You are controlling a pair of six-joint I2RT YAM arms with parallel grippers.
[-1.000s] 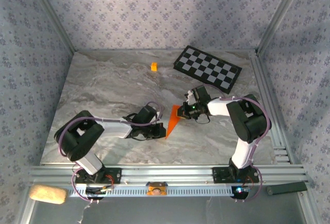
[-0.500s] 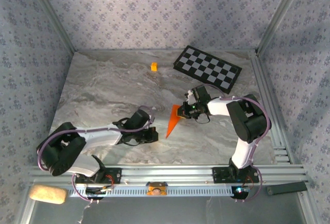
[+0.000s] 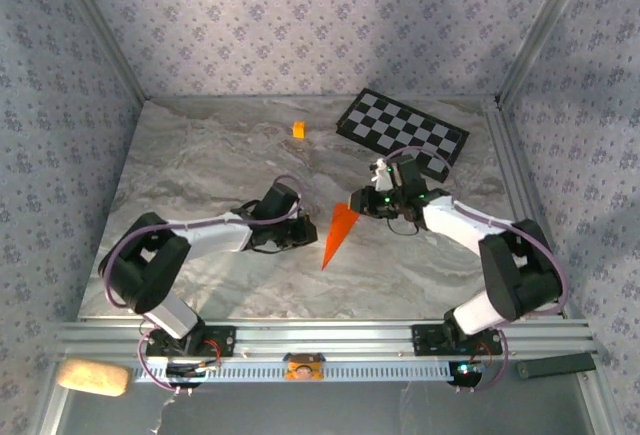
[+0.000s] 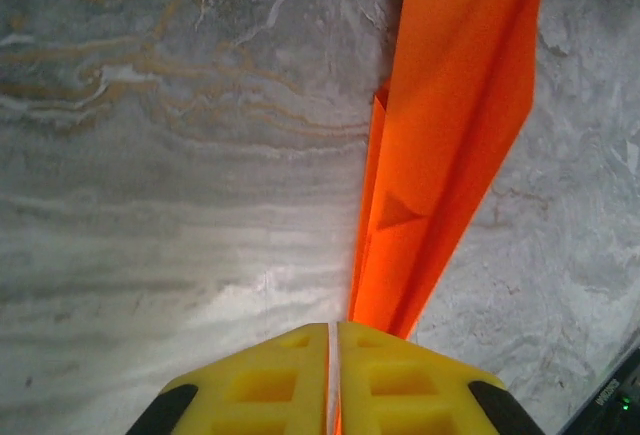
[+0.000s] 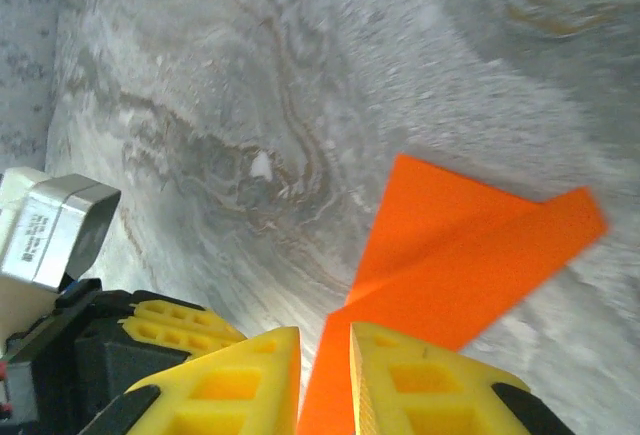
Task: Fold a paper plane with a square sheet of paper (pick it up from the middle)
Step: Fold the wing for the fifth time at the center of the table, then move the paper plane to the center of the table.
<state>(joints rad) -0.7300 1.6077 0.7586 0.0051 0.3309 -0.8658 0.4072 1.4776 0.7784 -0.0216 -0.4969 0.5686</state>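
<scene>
Swung back in from the near left, the left gripper (image 4: 332, 343) sits nearly closed, hovering empty just left of the paper plane (image 3: 338, 233), mid-table. The right gripper (image 5: 325, 347) narrowly grips its wide far end. The dart looks folded; little seems left.

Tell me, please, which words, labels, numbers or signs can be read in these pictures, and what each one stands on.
No text reads clearly enough to quote.
Label on the silver box at the left edge of the right wrist view: a few printed lines, too small and blurred to read.
Pale marks on the dark part in the corner of the left wrist view: too blurred to read.
Checkered board and paper plane: no print visible.
</scene>
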